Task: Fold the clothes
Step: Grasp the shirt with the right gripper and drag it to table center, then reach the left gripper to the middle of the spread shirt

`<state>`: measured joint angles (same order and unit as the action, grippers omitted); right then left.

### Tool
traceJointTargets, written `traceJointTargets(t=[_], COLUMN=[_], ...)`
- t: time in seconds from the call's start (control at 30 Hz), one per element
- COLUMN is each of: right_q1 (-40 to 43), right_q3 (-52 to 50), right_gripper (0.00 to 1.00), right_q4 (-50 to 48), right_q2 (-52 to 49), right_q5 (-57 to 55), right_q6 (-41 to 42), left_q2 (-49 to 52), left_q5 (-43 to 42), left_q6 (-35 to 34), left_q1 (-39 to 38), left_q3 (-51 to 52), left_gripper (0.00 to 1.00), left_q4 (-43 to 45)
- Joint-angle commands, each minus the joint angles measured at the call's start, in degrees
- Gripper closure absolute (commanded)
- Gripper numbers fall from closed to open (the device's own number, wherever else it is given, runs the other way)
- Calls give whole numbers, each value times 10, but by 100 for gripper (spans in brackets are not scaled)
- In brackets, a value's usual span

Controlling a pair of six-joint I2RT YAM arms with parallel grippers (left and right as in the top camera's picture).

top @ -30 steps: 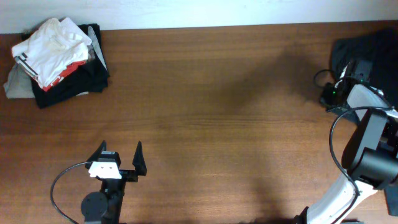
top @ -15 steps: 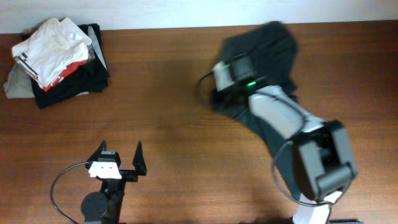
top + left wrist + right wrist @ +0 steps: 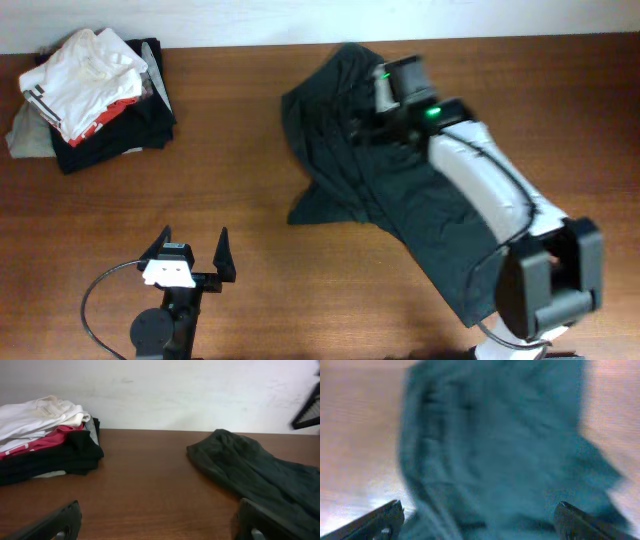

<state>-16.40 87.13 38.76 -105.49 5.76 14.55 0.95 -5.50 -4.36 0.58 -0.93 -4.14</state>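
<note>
The clothes, a dark charcoal T-shirt (image 3: 340,150), lie crumpled across the table from the back centre toward the front right. No lettering shows on it. My right gripper (image 3: 375,105) hovers over its upper part. In the right wrist view the right gripper (image 3: 479,506) stands open, and only blurred shirt fabric (image 3: 490,435) lies below the wide-apart fingers. My left gripper (image 3: 195,255) rests open at the front left, well away from the shirt. From the left wrist, the shirt (image 3: 250,467) lies ahead to the right of the left gripper (image 3: 159,505), which holds nothing.
A pile of other garments (image 3: 90,90), white, red and black, sits at the back left corner; the pile (image 3: 45,435) also shows in the left wrist view. A pale wall runs along the table's far edge (image 3: 300,44). The right arm (image 3: 490,200) lies over the shirt's right side.
The right arm swung from the far right edge to the back centre, bringing the dark shirt onto the table. Its jaws opened and let the shirt go. The left arm stayed still.
</note>
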Motion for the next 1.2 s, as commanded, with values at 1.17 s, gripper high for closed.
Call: traceJointTargets(t=[1.17], right_q1=[291], right_q3=[-49], right_gripper=[1], right_q4=[156], right_q2=[-3], right_q5=[31], right_q6=[151], left_q2=[136], left_q5=[-195], left_q6=[-2], left_q1=[3], left_q3=[-105], left_gripper=[1], left_q4=[192])
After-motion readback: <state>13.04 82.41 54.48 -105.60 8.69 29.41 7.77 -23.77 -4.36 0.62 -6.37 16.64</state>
